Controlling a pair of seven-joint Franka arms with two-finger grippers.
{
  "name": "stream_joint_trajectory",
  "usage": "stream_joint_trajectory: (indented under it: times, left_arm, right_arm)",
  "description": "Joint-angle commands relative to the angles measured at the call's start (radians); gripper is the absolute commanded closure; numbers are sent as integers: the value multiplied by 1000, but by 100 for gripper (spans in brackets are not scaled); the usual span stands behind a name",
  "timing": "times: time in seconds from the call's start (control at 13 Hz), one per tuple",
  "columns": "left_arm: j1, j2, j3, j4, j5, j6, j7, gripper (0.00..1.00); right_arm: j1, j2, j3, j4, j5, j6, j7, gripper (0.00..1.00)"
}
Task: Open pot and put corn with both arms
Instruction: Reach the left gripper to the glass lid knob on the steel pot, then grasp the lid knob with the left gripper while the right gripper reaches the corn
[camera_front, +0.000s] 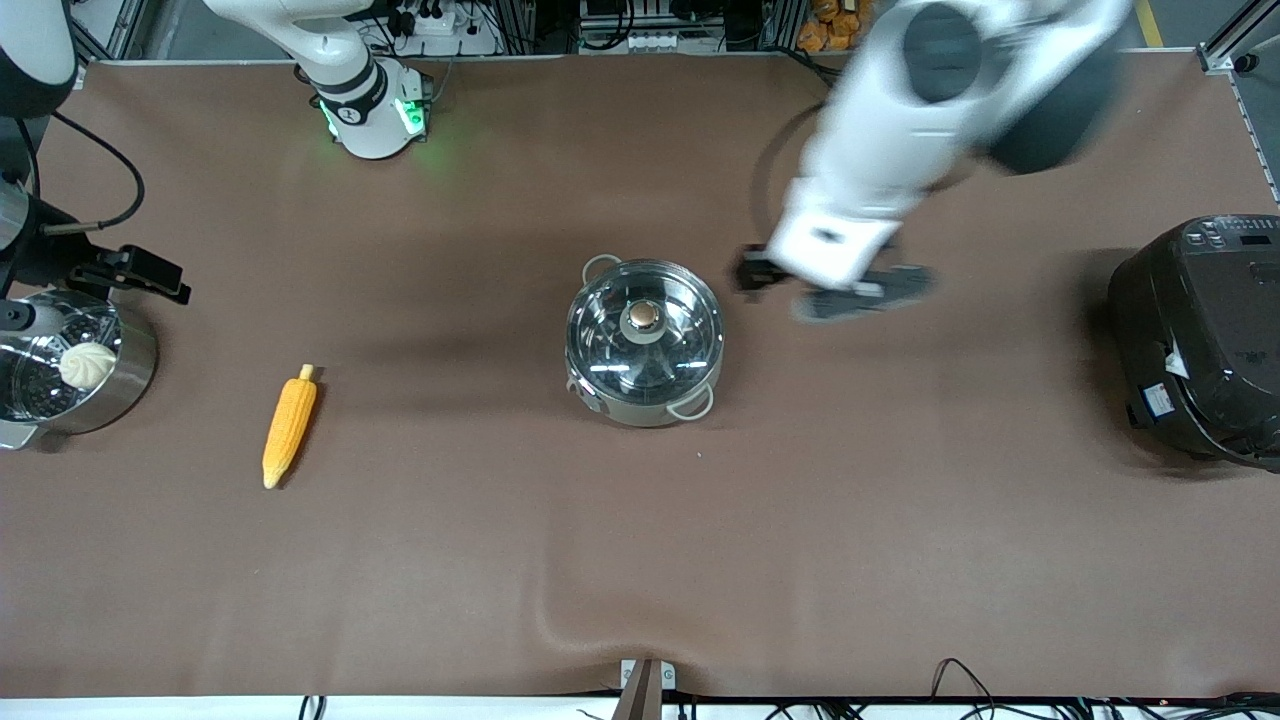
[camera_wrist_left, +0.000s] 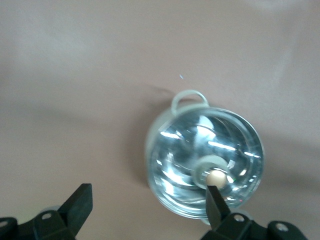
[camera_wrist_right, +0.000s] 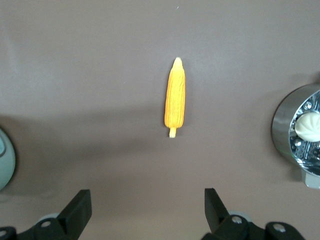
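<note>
The pot (camera_front: 640, 405) stands mid-table with its glass lid (camera_front: 600, 335) on and a tan knob (camera_front: 643, 316) on top. The corn (camera_front: 290, 425) lies on the table toward the right arm's end, its pale stub pointing toward the robots. My left gripper (camera_front: 830, 290) is open and empty, up over the table beside the pot, toward the left arm's end. In the left wrist view, the left gripper (camera_wrist_left: 147, 200) shows the lid (camera_wrist_left: 190, 150) and knob (camera_wrist_left: 216, 177) by one fingertip. My right gripper (camera_wrist_right: 148, 210) is open and empty, high over bare table off the stub end of the corn (camera_wrist_right: 175, 97).
A steel steamer pot (camera_front: 130, 385) with a white bun (camera_front: 88, 364) stands at the right arm's end of the table; it also shows in the right wrist view (camera_wrist_right: 285, 132). A big black rice cooker (camera_front: 1200, 340) stands at the left arm's end. A brown mat covers the table.
</note>
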Motion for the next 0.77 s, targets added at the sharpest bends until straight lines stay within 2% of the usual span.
stream_joint_trajectory:
  times: [0.0, 0.23, 0.46, 0.69]
  left_arm:
    - [-98, 158, 32, 134, 29, 12, -176, 0]
    - [-155, 259, 43, 162, 26, 94, -354, 0]
    - [-175, 328, 48, 165, 26, 128, -443, 0]
    - [-178, 332, 45, 165, 26, 135, -479, 0]
  right_arm:
    - [-30, 35, 9, -62, 4, 118, -9, 0]
    - [-48, 113, 9, -158, 4, 319, -11, 0]
    - [-65, 191, 9, -292, 4, 558, -11, 0]
    - [-68, 268, 9, -328, 4, 623, -11, 0]
